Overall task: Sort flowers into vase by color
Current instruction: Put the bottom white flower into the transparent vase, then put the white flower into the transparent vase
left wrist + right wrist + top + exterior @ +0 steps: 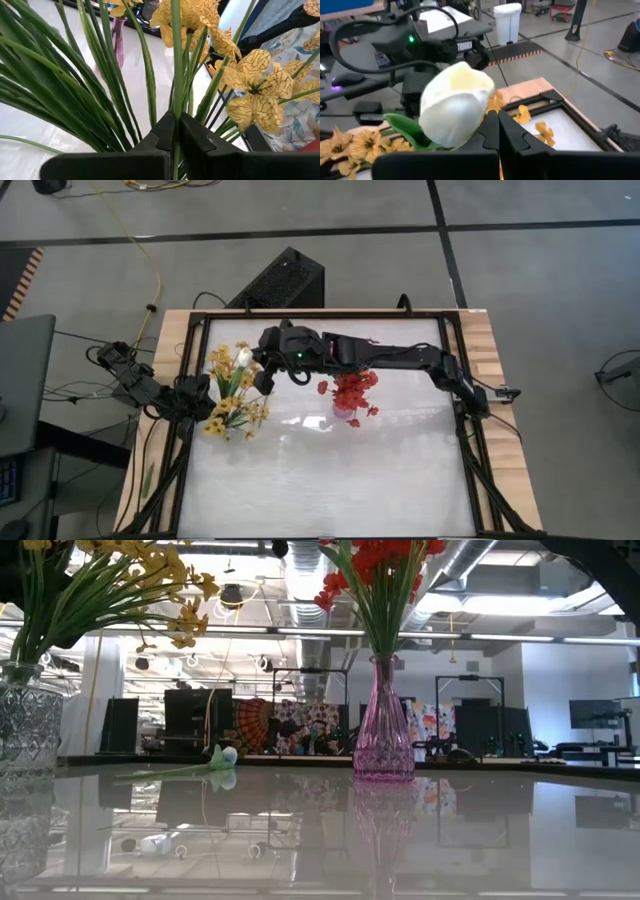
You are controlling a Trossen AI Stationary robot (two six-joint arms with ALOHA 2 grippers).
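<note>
**Both arms at the yellow bunch, the left pinching a stem**

High view: the pink vase (343, 412) with its red blossom sprays (350, 390) stands near the middle of the white surface (330, 480). Well to its left is the yellow blossom bunch (228, 412). The right gripper (262, 368) reaches past the red sprays to the far edge of that bunch, with a white tulip bud (243, 357) at its tip. The left gripper (203, 402) sits on the bunch's other side, just beside it. A black box (280, 280) lies on the floor beyond the surface.

Low view: the pink vase (383, 730) is upright; left of it, farther back, 1 white tulip (222, 755) lies flat on the surface. A clear glass vase (28, 720) holding yellow sprays (180, 600) fills the left edge.

Left wrist view: the left gripper (175, 132) has its jaws pressed together on 1 green stem (175, 60), with leaves and yellow blossoms (250, 90) crowding all round.

Right wrist view: the right gripper (494, 131) has its jaws closed tight on nothing, beside the white tulip bud (455, 102), which blocks much of the view.
</note>
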